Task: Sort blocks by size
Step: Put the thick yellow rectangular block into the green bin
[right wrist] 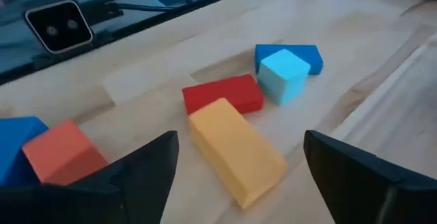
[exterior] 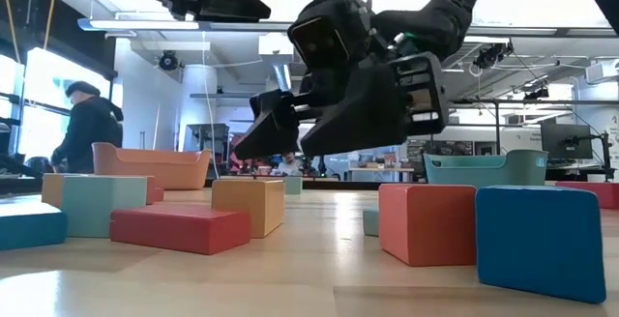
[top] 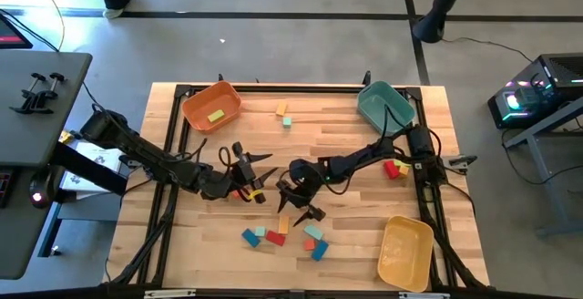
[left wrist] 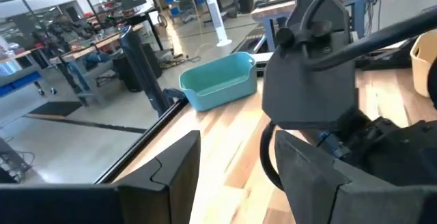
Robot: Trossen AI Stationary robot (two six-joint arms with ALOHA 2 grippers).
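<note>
Several blocks lie near the table's near edge: an orange bar [right wrist: 235, 149], a red block [right wrist: 222, 94], a teal cube [right wrist: 283, 74], blue blocks [right wrist: 300, 53] and an orange-red cube [right wrist: 65, 159]. The group also shows in the high view [top: 283, 223]. My right gripper [top: 301, 206] hangs open just above the orange bar, one finger on each side of it, touching nothing [right wrist: 240, 145]. My left gripper [top: 257, 173] is open and empty at mid-table, left of the right gripper. An orange and a teal block [top: 283, 114] lie at the far middle, and red and yellow blocks [top: 393, 168] at the right.
An orange bin [top: 211, 106] with a yellow block inside stands far left, a teal bin [top: 386, 104] far right, a yellow bin [top: 406, 252] near right. People stand in the room beyond the table's far edge.
</note>
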